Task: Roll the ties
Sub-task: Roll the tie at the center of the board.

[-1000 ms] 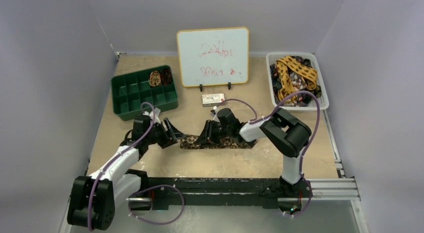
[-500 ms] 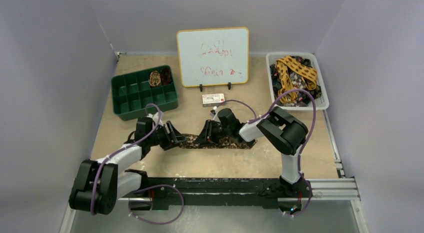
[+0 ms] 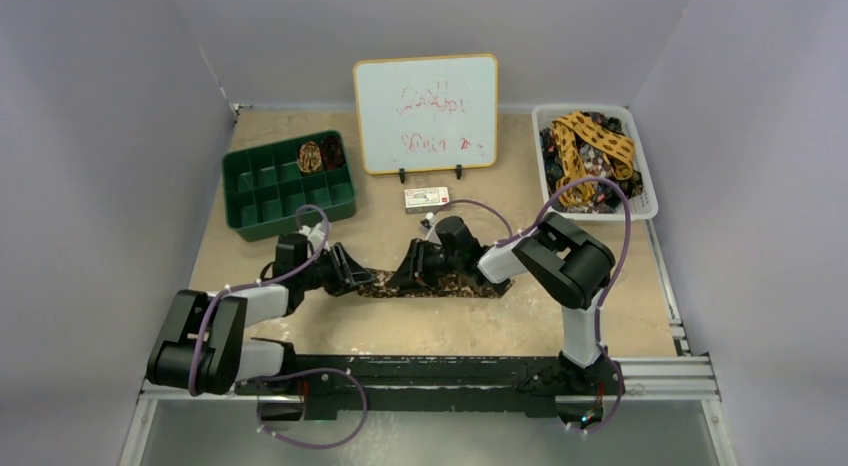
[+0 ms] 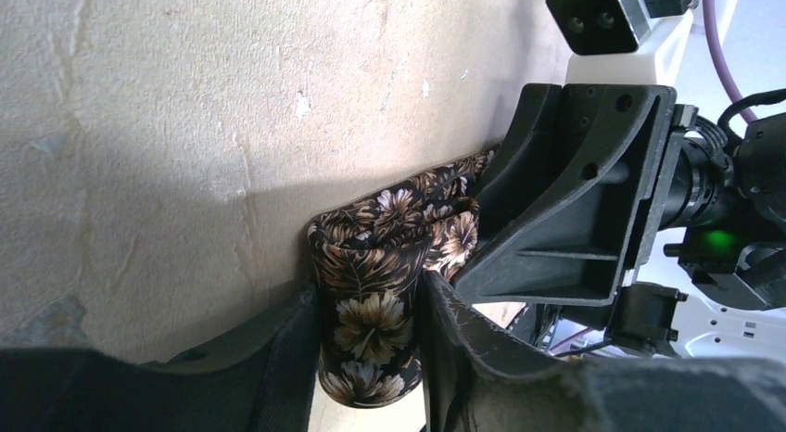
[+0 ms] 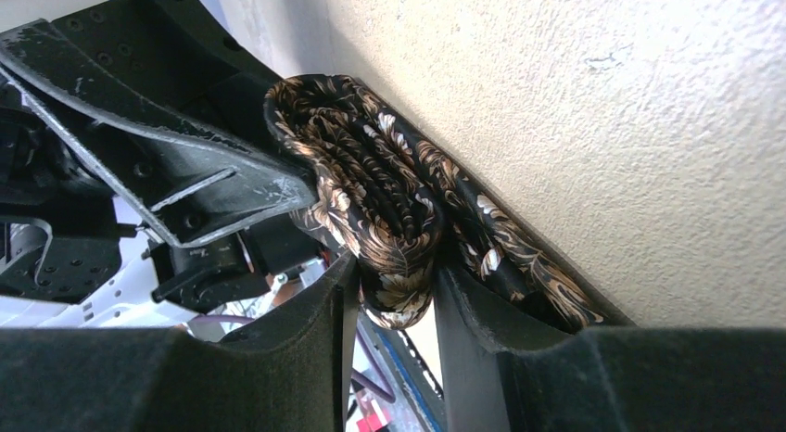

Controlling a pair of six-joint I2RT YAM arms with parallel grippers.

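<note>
table (image 3: 440,328): beige, scuffed | far left: green tray (image 3: 270,192) | far middle: whiteboard (image 3: 425,111) upright, small box (image 3: 426,196) just before it | far right: white basket (image 3: 600,215) | centre: tie (image 3: 460,284) stretched sideways | near edge: black rail (image 3: 440,374)

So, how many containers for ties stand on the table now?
2. The green divided tray sits at the back left, with rolled ties in two compartments. The white basket sits at the back right, holding loose ties. None seems hidden.
</note>
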